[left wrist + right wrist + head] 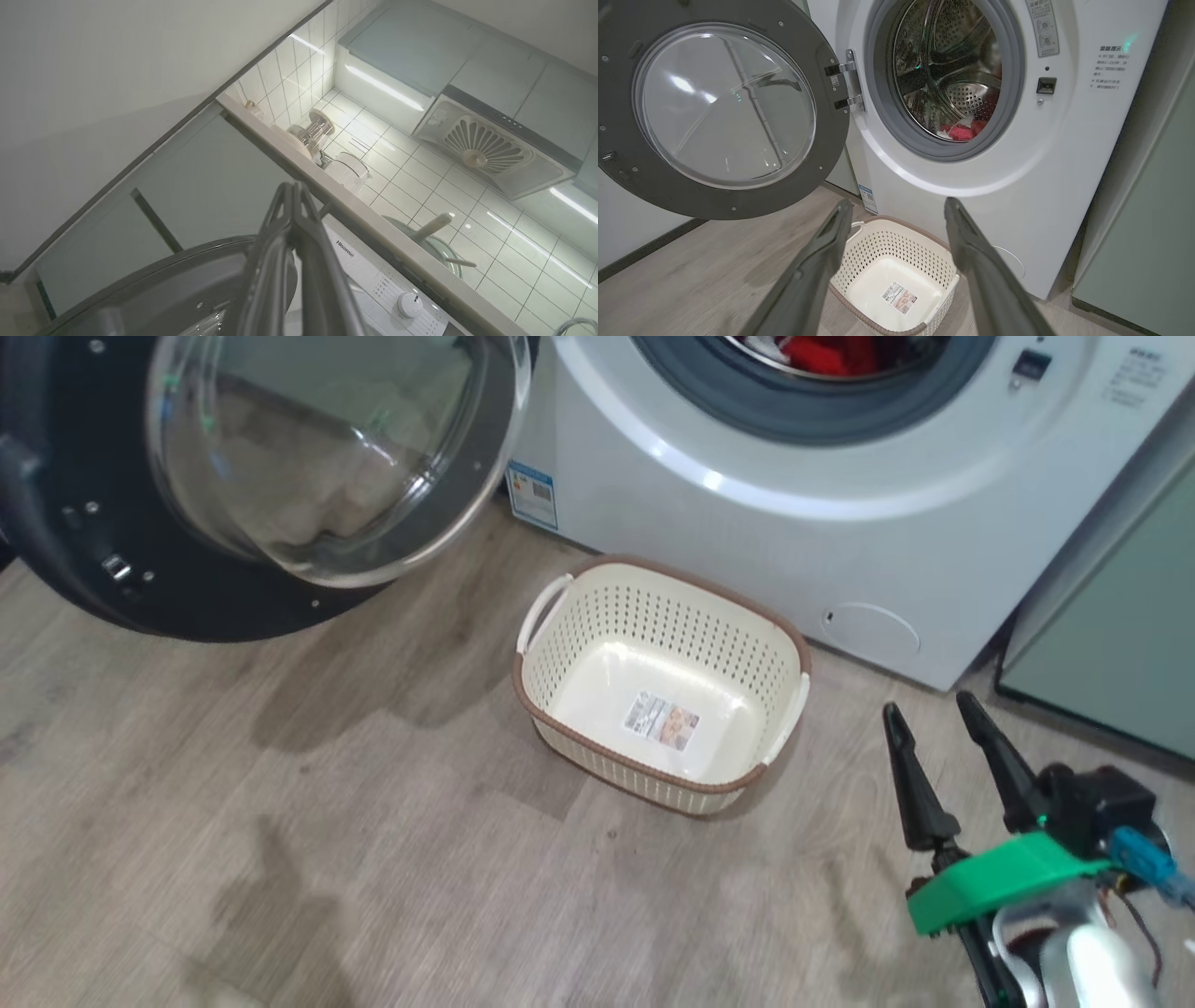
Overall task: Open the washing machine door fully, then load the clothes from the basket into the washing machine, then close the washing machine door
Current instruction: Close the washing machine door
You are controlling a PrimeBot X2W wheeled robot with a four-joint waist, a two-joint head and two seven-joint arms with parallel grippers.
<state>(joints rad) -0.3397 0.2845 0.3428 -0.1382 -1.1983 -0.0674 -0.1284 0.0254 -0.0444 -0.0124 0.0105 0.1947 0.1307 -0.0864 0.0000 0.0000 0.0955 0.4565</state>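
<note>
Floorboards (280,859) bear the basket (672,625); left hand (293,186) pinched empty, right hand (929,703) spread empty.

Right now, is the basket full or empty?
Empty: the basket shows a bare bottom with only its paper label, and the red clothes lie in the washing machine drum.

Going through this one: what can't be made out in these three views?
- the clothes: cut off by the head view's top edge; in the right wrist view the grey gasket hides part, so the amount is unclear.
- label in the basket: print too small, both views.
- left gripper: shut; its own fingers hide whether it touches the washing machine door, left wrist view.
</note>
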